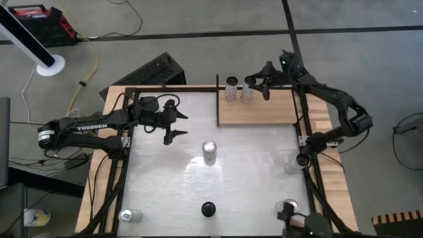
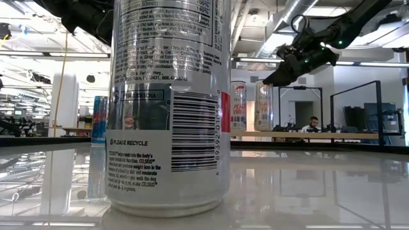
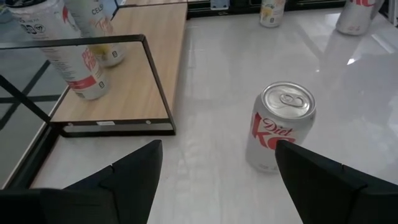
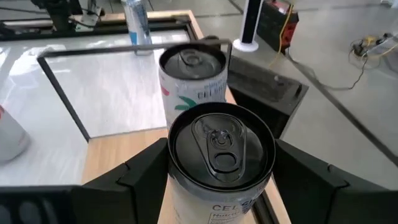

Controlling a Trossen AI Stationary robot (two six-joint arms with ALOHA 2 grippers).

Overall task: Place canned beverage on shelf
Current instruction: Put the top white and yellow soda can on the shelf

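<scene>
The shelf (image 1: 264, 112) is a light-wood plank with black rods, at the table's far right. Two cans stand at its far left corner. My right gripper (image 1: 259, 84) is shut on the white Celsius can (image 4: 221, 149) nearer the arm. The other can (image 4: 193, 74) stands upright just beyond it. In the low view both cans (image 2: 263, 105) look level with the plank (image 2: 332, 135). My left gripper (image 3: 217, 146) hovers open over the table's far left, short of a Diet Coke can (image 3: 280, 134) standing mid-table. My right gripper pinches the Celsius can between its two fingers (image 4: 146, 168), on opposite sides of its upper wall (image 4: 180, 171) just under the rim. The fingers reach in from the table's far right, slanting slightly down. The can is upright. Its base is hidden, so whether it rests on the plank I cannot tell.
More cans stand on the white tabletop: one at the near left (image 1: 129, 215), a dark-topped one near the front middle (image 1: 208, 209), and two along the right side (image 1: 291, 165) (image 1: 289, 208). The shelf's black rod frame (image 3: 155, 81) rises along its left edge.
</scene>
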